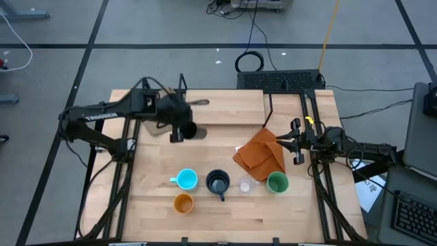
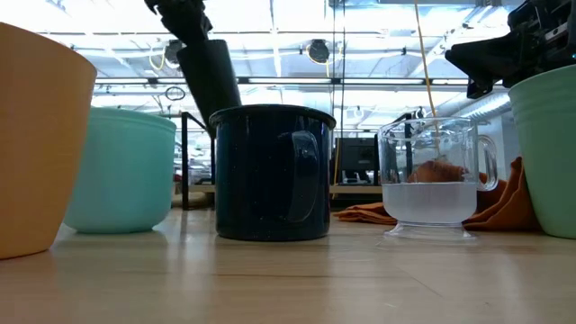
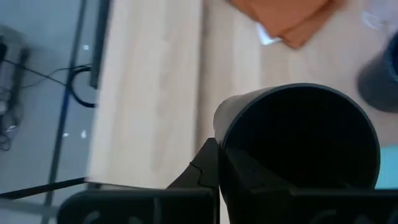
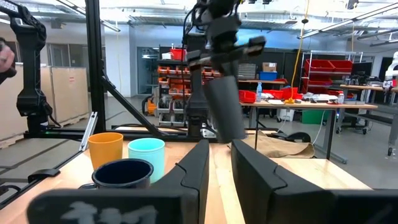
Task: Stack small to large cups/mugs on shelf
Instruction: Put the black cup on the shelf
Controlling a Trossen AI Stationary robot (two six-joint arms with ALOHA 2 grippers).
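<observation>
My left gripper [image 1: 177,130] is shut on the dark brown cup [image 1: 192,131] and holds it in the air over the far left part of the table. In the low view the cup [image 2: 208,79] slants down behind the navy mug [image 2: 273,171]. In a row near the table's near edge stand the light blue mug [image 1: 186,180], orange cup [image 1: 183,203], navy mug [image 1: 218,182], clear cup [image 1: 246,184] and green cup [image 1: 277,182]. The lighter shelf board [image 1: 225,108] lies along the far side. My right gripper [image 1: 296,142] is open at the table's right edge. My left gripper holds the dark brown cup by its wall at the mouth end [image 3: 219,155]. One finger [image 3: 205,169] shows outside the wall; the cup's dark inside hides the other. The fingers come from above. The cup [image 4: 225,112] hangs tilted below them, lifted clear of the table.
An orange cloth [image 1: 261,153] lies crumpled on the table between the right gripper and the row of cups. Bare wood [image 1: 225,140] shows between the held cup and the cloth. Black frame legs run along both table sides.
</observation>
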